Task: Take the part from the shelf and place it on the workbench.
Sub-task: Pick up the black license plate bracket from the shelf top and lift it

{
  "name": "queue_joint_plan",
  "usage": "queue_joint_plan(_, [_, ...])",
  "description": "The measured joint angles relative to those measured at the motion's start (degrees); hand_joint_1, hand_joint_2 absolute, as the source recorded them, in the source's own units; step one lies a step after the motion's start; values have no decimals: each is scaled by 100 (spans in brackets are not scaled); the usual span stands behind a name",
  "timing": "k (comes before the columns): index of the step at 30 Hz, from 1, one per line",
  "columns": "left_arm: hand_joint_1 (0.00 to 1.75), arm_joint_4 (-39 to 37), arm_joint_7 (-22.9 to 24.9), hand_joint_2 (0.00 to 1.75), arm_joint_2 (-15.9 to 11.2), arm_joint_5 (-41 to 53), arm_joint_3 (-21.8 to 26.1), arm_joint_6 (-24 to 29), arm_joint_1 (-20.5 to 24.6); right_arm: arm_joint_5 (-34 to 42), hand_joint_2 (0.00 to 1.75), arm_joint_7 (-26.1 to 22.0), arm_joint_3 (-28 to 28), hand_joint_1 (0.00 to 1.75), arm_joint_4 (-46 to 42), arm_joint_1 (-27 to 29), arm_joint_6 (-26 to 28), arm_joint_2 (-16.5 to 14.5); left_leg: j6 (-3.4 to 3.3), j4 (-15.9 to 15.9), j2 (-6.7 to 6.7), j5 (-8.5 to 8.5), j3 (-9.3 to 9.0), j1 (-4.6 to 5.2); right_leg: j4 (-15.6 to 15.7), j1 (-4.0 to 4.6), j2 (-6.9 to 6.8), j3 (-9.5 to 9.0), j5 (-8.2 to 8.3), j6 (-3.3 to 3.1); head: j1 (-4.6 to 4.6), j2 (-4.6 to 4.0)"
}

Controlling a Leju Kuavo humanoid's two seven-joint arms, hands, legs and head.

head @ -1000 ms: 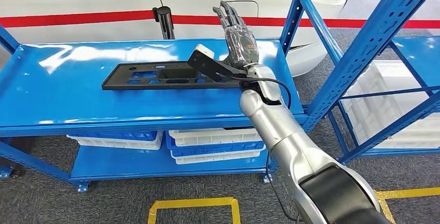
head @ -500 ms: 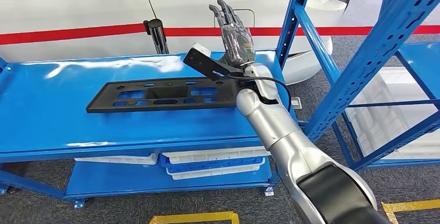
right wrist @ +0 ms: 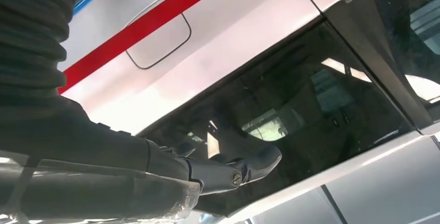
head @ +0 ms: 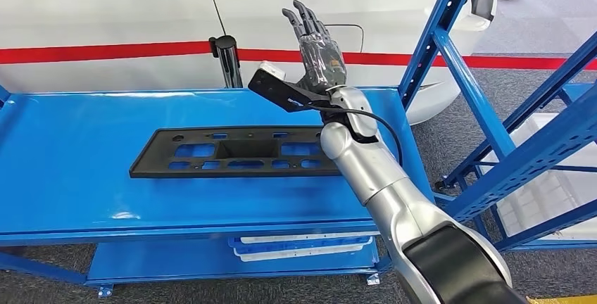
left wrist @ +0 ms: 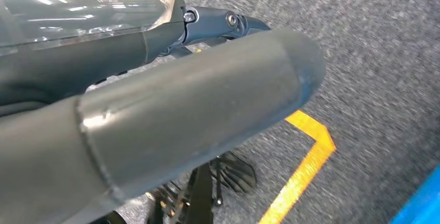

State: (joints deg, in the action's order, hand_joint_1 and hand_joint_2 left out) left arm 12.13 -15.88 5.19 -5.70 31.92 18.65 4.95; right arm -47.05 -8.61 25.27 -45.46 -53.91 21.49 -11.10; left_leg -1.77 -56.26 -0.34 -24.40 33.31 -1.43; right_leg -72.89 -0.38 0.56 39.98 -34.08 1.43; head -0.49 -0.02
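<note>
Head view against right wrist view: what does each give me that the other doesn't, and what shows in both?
Head view alone: the black part lying flat on the blue workbench, the right arm over its near end, and white bins underneath. Right wrist view alone: the car's dark window and fuel flap close up. Both: the raised right robot hand, fingers straight and holding nothing, and the red barrier belt in front of the white car.

Bare blue tabletop (head: 70,170) wide open left of the black part (head: 232,153), blue rack upright (head: 440,29) close right of the raised right hand (head: 317,51), black post (head: 227,61) at the back edge, white car body (head: 105,15) just behind
</note>
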Motion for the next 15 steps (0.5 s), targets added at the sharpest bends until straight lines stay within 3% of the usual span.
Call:
queue_joint_plan(1, [0, 0, 70, 0, 2, 50, -2, 58, -1, 18, 175, 0, 0, 0, 0, 6, -4, 9, 8, 0, -11, -40, -48, 4, 229, 0, -1, -6, 139, 43, -1, 0])
queue_joint_plan(3, [0, -3, 282, 0, 7, 178, -9, 174, -4, 60, 175, -2, 0, 0, -1, 11, -22, 26, 43, -3, -24, -128, -156, 13, 1036, 0, -19, -216, 670, 132, 0, 0])
queue_joint_plan(5, [0, -15, 548, 0, 9, 311, -24, 246, -6, 86, 175, -8, 3, 0, -9, 19, -59, 48, 109, -4, -36, -213, -220, 26, 1548, 14, -52, -388, 955, 55, 6, 0])
queue_joint_plan(6, [0, -22, 709, 0, 9, 377, -37, 263, -8, 97, 175, -10, 5, 0, -23, 33, -81, 61, 139, -23, -34, -248, -222, 35, 1614, 3, -61, -420, 1022, -9, 7, 0])
queue_joint_plan(7, [0, -30, 887, 0, 7, 440, -57, 273, -17, 110, 175, -13, 7, 0, -44, 46, -100, 71, 115, -30, -28, -262, -218, 41, 1620, -4, -60, -443, 1039, -44, 4, 0])
queue_joint_plan(10, [0, -54, 1407, 0, 4, 629, -155, 323, -51, 159, 175, -21, 8, 0, -124, 86, -140, 91, -23, -30, 18, -263, -226, 39, 1627, 0, -32, -471, 1127, -25, -16, 0])
queue_joint_plan(15, [0, -83, 2390, 0, -4, 1138, -433, 482, -70, 239, 175, -5, 17, 0, -358, 190, -238, 145, 2, 39, 28, -282, -257, 28, 1628, 24, -20, -472, 1092, -79, -16, 0])
